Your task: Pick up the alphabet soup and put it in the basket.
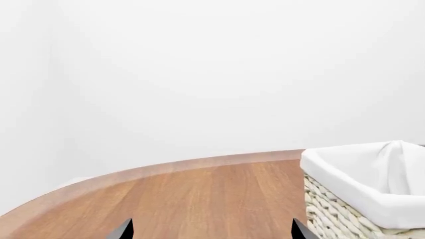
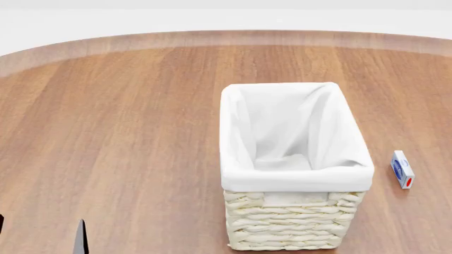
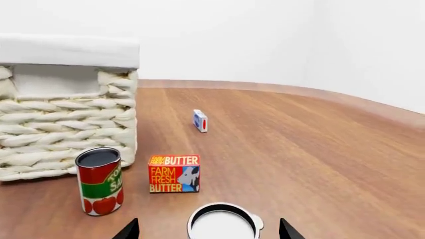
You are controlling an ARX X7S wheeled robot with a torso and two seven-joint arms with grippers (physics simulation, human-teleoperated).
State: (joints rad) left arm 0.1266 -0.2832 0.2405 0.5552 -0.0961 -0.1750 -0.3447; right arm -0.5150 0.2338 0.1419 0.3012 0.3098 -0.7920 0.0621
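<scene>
Right hand (image 3: pixel 207 230) not yet lined up on the soup (image 3: pixel 222 224)

Its fingers stand wide apart, empty, the white mug between them, near the basket (image 3: pixel 66 124). I'd move across to the red and green soup can and close squarely round it, minding the mug and butter box (image 3: pixel 174 173). My left hand (image 1: pixel 211 230) is open too, idle beside the basket.

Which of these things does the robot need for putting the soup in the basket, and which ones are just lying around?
Needed for the job:
- soup can, red and green, beside the basket
- basket with its white cloth liner

Just lying around:
- white mug between the right arm's fingers
- butter box
- small blue and white box
</scene>
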